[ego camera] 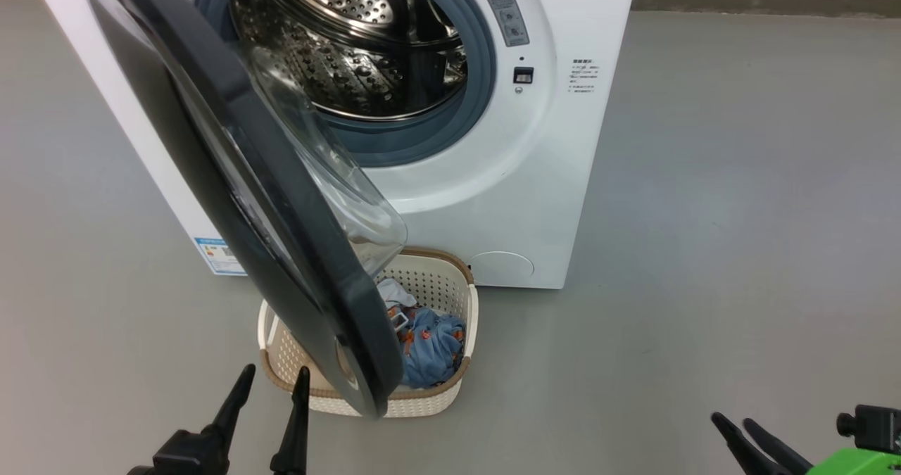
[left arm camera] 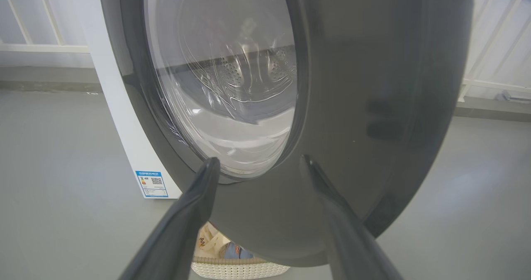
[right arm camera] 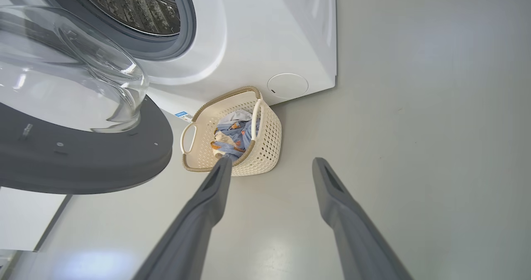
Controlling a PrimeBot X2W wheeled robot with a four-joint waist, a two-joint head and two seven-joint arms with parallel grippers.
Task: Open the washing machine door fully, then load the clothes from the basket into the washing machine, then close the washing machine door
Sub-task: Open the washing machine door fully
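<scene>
Left fingers (ego camera: 300, 412) near the washing machine door (ego camera: 281, 236), lower rim

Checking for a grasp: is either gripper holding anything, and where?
Nothing is held: the left gripper is open, facing the door; the right gripper is open too.

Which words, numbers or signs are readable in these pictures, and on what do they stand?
No text can be read as words.
Grey sticker on the washing machine front: a warning triangle, writing too small.
Printed lines on its front: too small.
Blue label low on it: a code square, writing blurred.
</scene>
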